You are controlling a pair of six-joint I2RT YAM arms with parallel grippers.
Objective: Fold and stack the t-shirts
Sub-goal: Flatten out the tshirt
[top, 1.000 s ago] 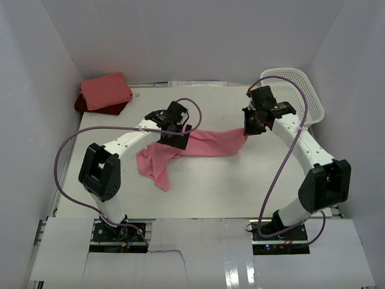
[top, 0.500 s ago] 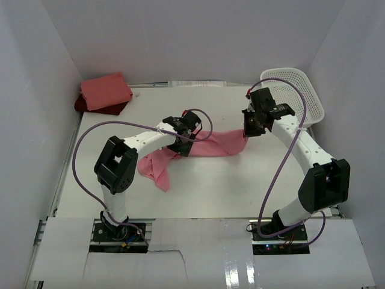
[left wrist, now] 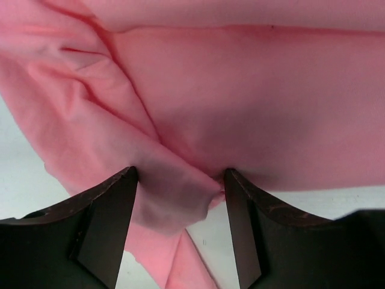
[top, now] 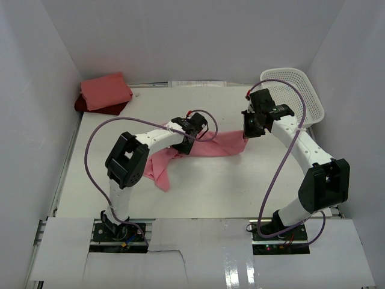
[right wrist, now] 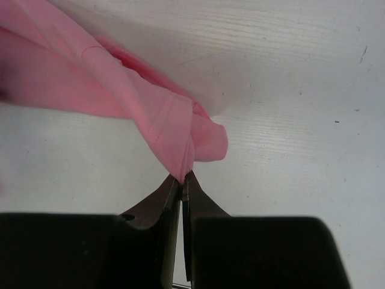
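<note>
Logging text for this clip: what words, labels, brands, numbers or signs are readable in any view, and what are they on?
No readable text in any view.
rose pink t-shirt: plain, no print or tag showing.
salmon pink t-shirt and dark red t-shirt: plain, no print.
white mesh basket: no label seen.
left arm base: fine details, too small to tell whether any is lettering.

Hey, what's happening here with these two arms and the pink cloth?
Two robot arms are folding t-shirts. The right fingers are shut on one end of a rose pink t-shirt stretched out over the table. The left fingers stand open around a fold near its middle. A salmon pink t-shirt sits folded on a dark red t-shirt in the far left corner.
</note>
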